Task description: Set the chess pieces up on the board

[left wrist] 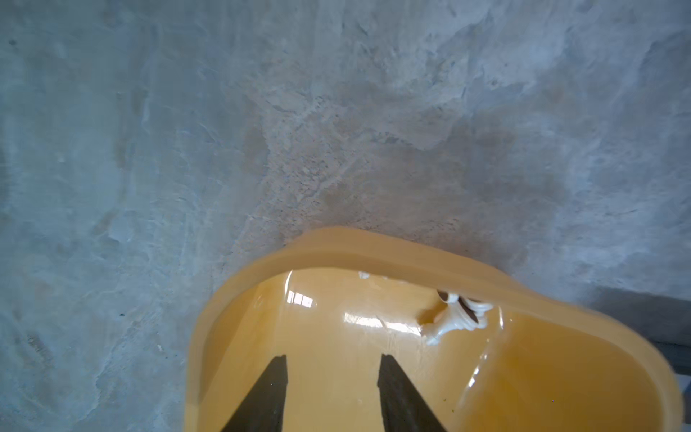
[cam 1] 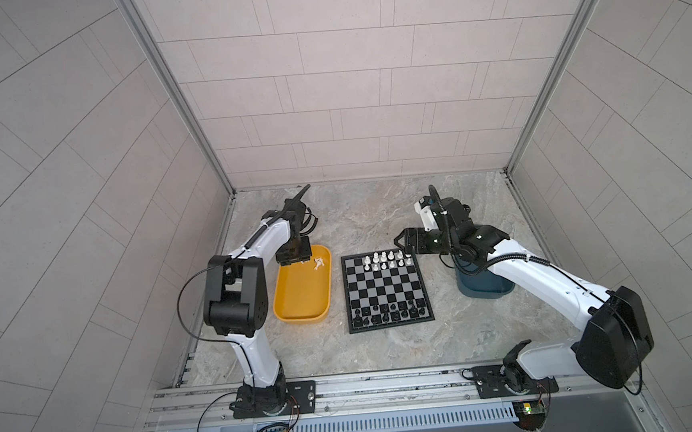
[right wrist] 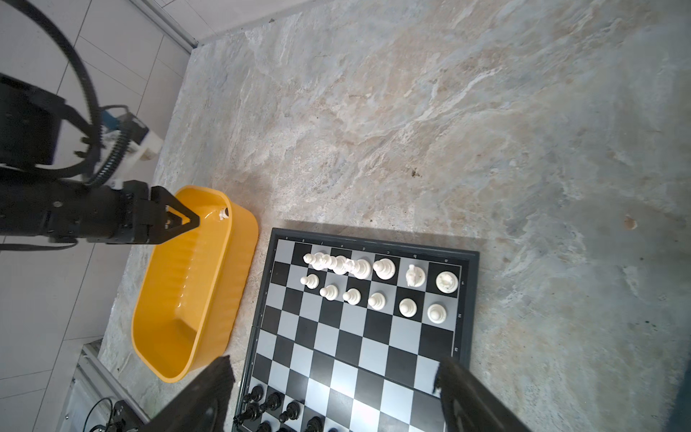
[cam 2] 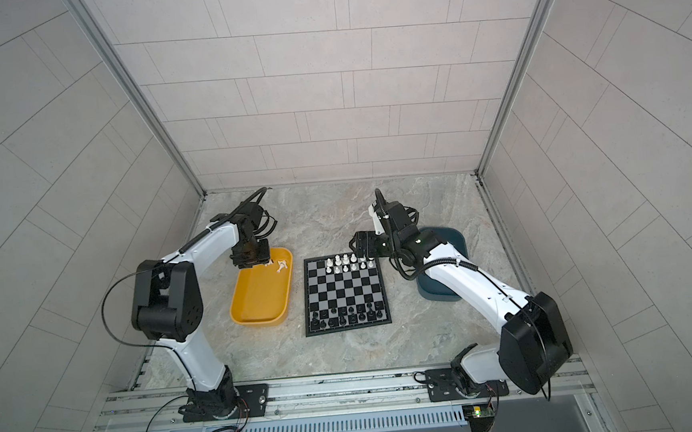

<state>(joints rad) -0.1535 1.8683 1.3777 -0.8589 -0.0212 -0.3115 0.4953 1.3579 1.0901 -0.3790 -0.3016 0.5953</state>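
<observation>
Both top views: the board [cam 1: 385, 289] lies mid-table. White chess pieces [cam 1: 385, 261] fill most of its far two rows and black chess pieces [cam 1: 388, 311] the near two; they are too small to count. The left gripper [cam 1: 293, 256] hangs over the far end of the yellow tray [cam 1: 300, 299], just beside the loose white pieces [cam 1: 319, 262]. The right gripper [cam 1: 403, 242] sits by the board's far right corner, with the teal tray [cam 1: 483, 291] under its arm.

Left wrist: jaws partly apart, nothing between them. The loose white pieces [left wrist: 456, 318] lie tumbled together against the wall of the yellow tray [left wrist: 336, 243]. Risk: a pinch takes two at once, or a finger hits the wall and shoves the tray.

Right wrist: right gripper [right wrist: 334, 361] jaws wide, empty. Both white rows have gaps at the tray-side end, and the pieces there stand close. Risk: a piece grabbed lying down lands tilted and topples its neighbours. The arms could also meet at that far edge.
</observation>
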